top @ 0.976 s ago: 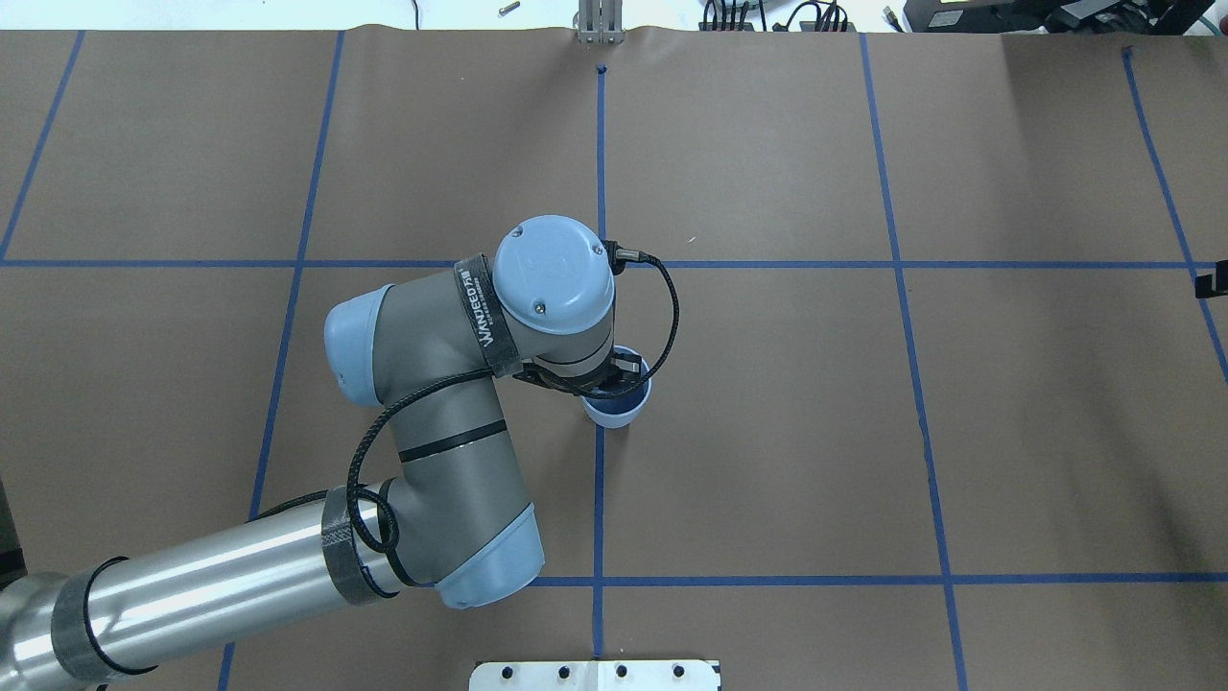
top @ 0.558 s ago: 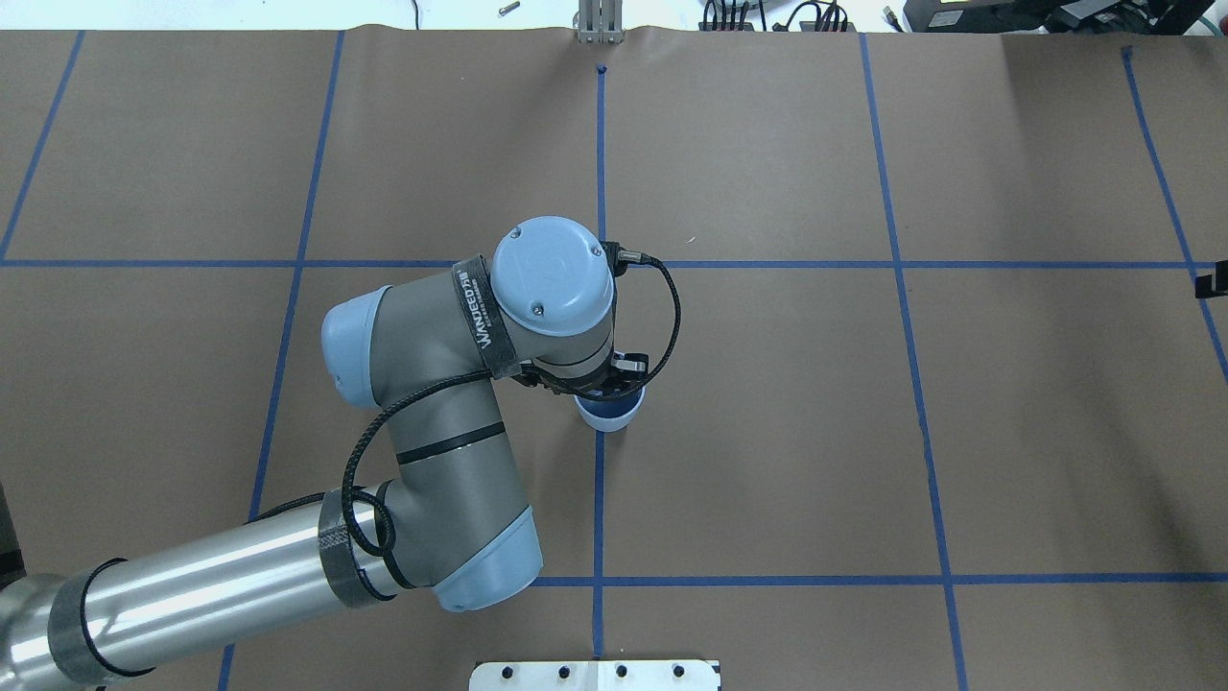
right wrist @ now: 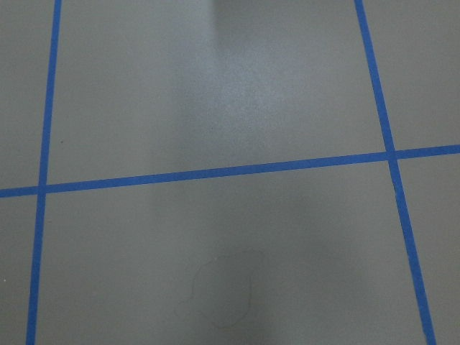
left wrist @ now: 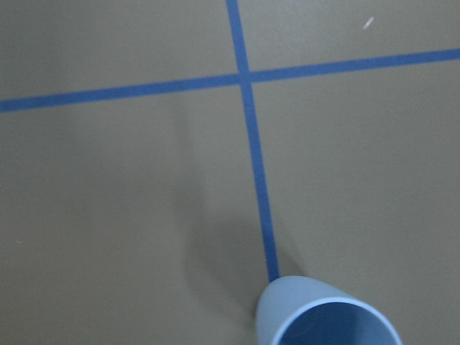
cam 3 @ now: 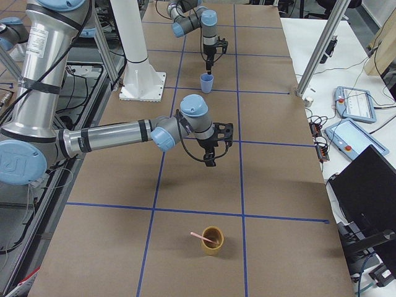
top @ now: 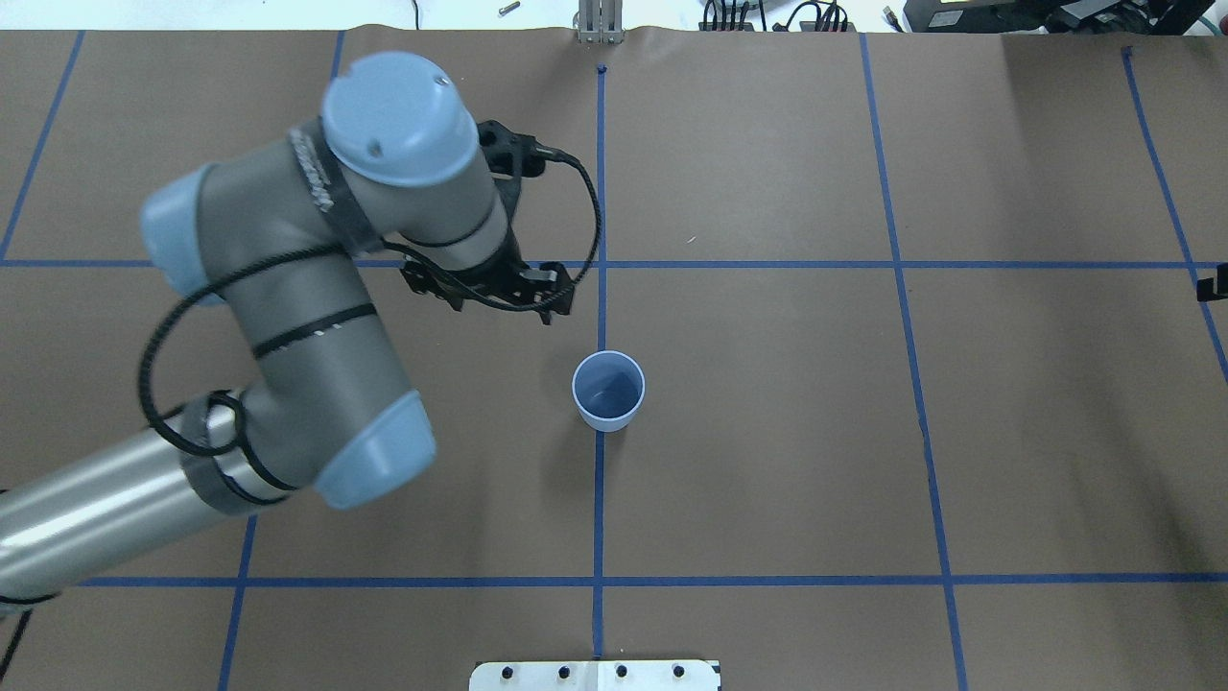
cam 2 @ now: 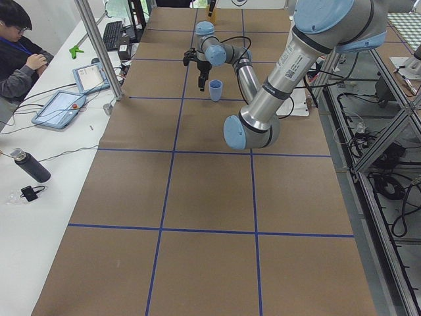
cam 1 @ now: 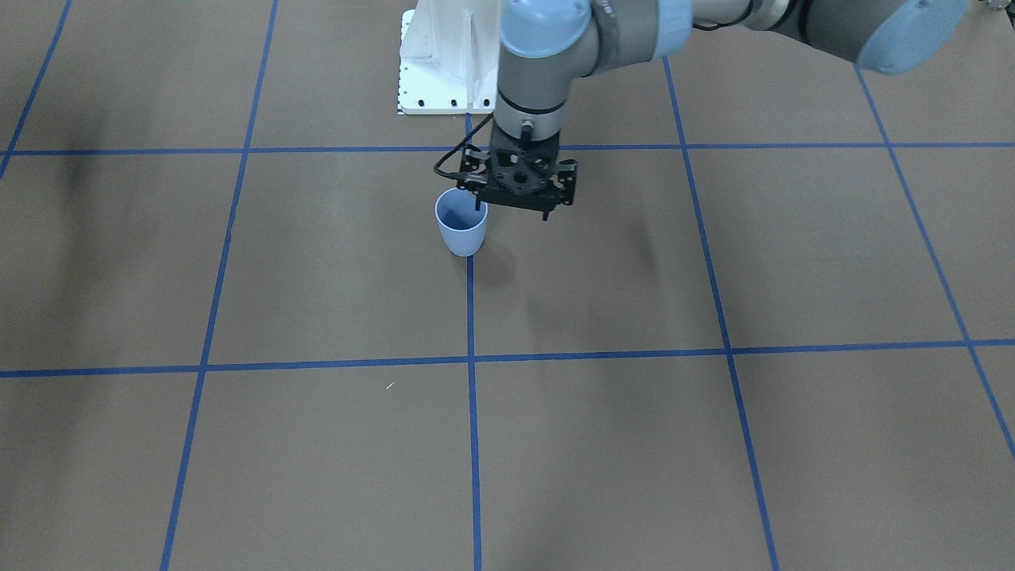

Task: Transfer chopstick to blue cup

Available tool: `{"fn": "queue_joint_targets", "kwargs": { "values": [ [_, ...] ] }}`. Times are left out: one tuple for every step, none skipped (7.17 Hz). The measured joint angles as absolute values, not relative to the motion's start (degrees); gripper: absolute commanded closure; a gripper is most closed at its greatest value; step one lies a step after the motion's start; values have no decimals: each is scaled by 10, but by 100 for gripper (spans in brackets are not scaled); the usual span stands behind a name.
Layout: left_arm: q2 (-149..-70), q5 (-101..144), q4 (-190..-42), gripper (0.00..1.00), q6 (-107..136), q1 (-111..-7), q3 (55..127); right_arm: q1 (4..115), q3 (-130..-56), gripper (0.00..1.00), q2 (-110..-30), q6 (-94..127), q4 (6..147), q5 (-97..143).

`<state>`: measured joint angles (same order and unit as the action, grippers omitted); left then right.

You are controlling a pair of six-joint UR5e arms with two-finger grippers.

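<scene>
The blue cup (top: 608, 390) stands upright and empty on a blue tape line; it also shows in the front view (cam 1: 461, 226) and at the bottom of the left wrist view (left wrist: 287, 309). My left gripper (top: 501, 309) hangs open and empty above the table, just to the cup's left; in the front view (cam 1: 511, 210) its fingers stand wide apart beside the cup. The pink chopstick (cam 3: 198, 235) leans in a tan cup (cam 3: 213, 242), seen only in the right side view. My right gripper (cam 3: 210, 159) hovers between the two cups; it is open.
The brown paper table (top: 767, 480) carries a blue tape grid. The white robot base plate (top: 595, 675) sits at the near edge. An operator (cam 2: 20, 46) and tablets sit at a side bench. The right wrist view shows only table and tape.
My left gripper was right over the cup's rim; it has risen and swung away a little to the left. The cup now stands uncovered and has shifted slightly.
</scene>
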<state>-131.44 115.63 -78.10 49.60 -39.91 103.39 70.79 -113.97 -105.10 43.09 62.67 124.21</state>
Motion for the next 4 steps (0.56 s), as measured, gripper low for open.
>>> {"fn": "queue_joint_targets", "kwargs": {
  "values": [
    [-1272,1188,-766,2,400,-463,1049,709,-1136,0,-1052,425,627,1243],
    [-1223,1222,-757,2,270,-539,1053,716,-1131,0,-1053,410,628,1248],
    [-1167,1258,-749,2,124,-628,1049,739,-1123,0,-1056,377,631,1266],
    [-1113,1294,-746,2,-2,-719,1027,775,-1113,0,-1063,334,633,1292]
  ]
}}
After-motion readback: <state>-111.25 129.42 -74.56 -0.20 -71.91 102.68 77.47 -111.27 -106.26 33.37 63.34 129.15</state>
